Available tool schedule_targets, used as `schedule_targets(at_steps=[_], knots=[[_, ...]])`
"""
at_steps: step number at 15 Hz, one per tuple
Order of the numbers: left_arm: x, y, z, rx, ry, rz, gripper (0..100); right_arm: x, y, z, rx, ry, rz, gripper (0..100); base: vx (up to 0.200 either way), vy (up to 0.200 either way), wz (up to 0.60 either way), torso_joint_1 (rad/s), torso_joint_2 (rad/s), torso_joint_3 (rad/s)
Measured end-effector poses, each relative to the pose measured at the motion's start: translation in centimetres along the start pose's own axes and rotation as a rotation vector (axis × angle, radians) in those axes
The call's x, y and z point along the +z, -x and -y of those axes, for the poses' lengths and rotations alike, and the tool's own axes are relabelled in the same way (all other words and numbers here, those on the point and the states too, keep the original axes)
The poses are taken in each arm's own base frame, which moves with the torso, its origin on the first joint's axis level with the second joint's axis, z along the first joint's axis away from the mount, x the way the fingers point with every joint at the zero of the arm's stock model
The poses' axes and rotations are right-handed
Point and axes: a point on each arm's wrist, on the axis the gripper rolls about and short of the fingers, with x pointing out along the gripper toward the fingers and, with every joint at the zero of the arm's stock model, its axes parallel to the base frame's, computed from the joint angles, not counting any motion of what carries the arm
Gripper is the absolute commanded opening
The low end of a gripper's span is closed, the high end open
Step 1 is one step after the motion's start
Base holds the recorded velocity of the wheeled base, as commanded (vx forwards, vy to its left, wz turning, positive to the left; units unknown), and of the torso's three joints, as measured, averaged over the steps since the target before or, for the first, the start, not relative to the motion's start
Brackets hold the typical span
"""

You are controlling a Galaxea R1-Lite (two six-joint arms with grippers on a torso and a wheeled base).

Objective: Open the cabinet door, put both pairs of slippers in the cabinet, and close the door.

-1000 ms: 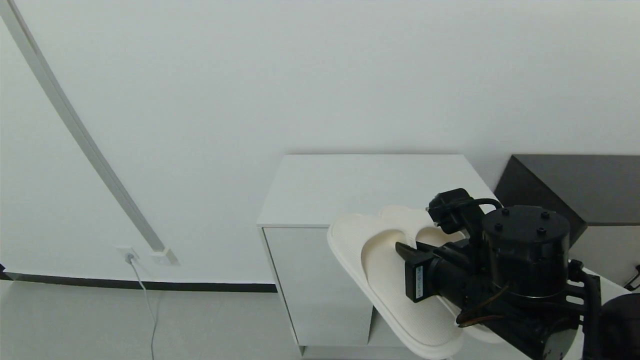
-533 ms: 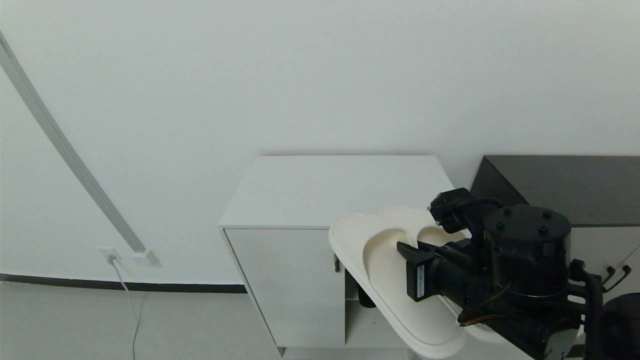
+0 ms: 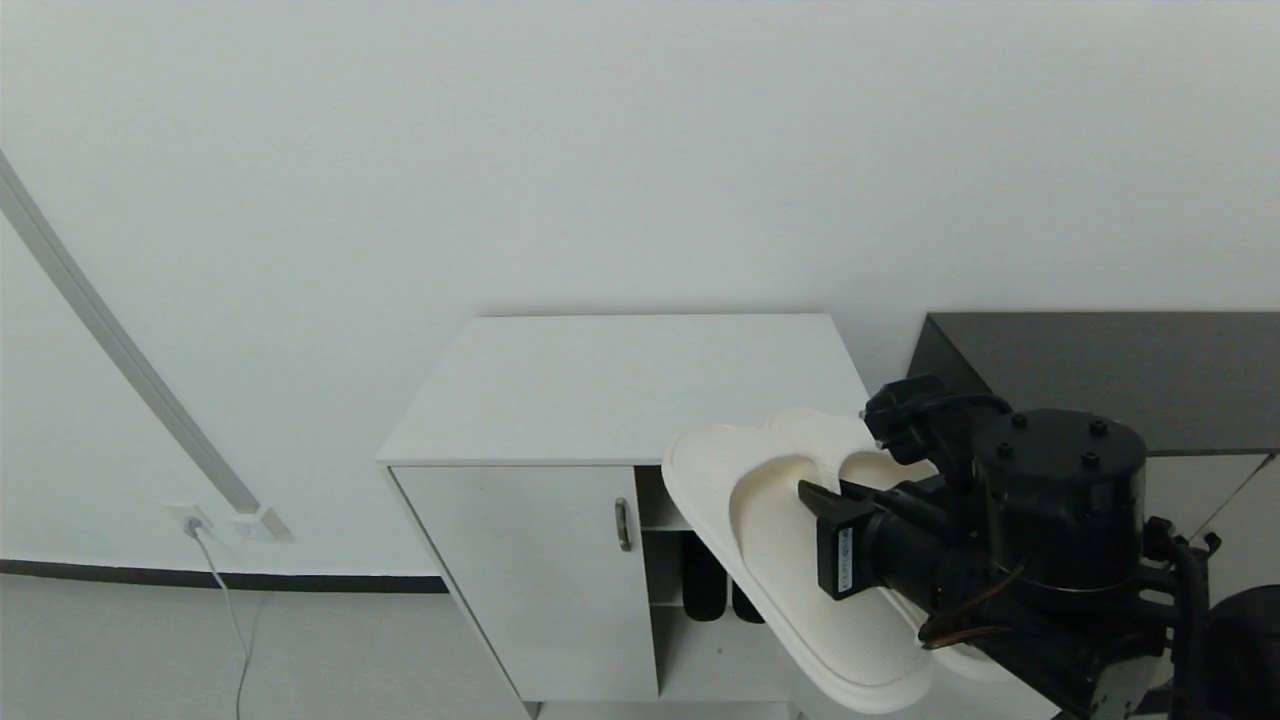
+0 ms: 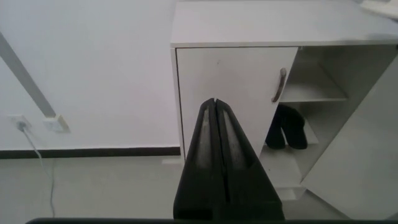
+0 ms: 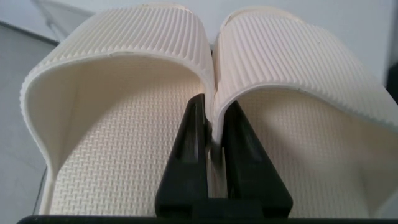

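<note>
Pressing its fingers together on nothing, the left gripper [image 4: 214,107] faces the white cabinet [image 3: 620,390]. At five o'clock, black slippers [image 3: 705,590] sit in its open right half. At four o'clock, the right gripper [image 5: 212,118] clamps the ribbed cream slippers [image 3: 770,540] by their touching inner edges.

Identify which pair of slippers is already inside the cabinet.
The dark pair, inside the open cabinet; the cream pair is held by the right gripper.
</note>
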Motion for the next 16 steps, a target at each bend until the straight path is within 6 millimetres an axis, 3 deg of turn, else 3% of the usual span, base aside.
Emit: schedule_targets(at_steps=[5,8,16], knots=[[0.00,0.00,0.00,-0.001,0.003,0.000,0,-0.04,-0.01,0.03,-0.001,0.005,-0.001,0,0.000,0.000,0.00,0.000,0.00,0.000],[0.00,0.00,0.00,-0.002,0.004,0.000,0,-0.06,-0.02,-0.02,0.002,0.006,-0.002,0,-0.200,0.000,0.00,0.006,0.00,-0.002],[0.00,0.00,0.00,-0.002,0.004,0.000,0,-0.20,0.01,-0.03,0.004,0.008,-0.007,0,0.000,0.000,0.00,0.000,0.00,0.000]])
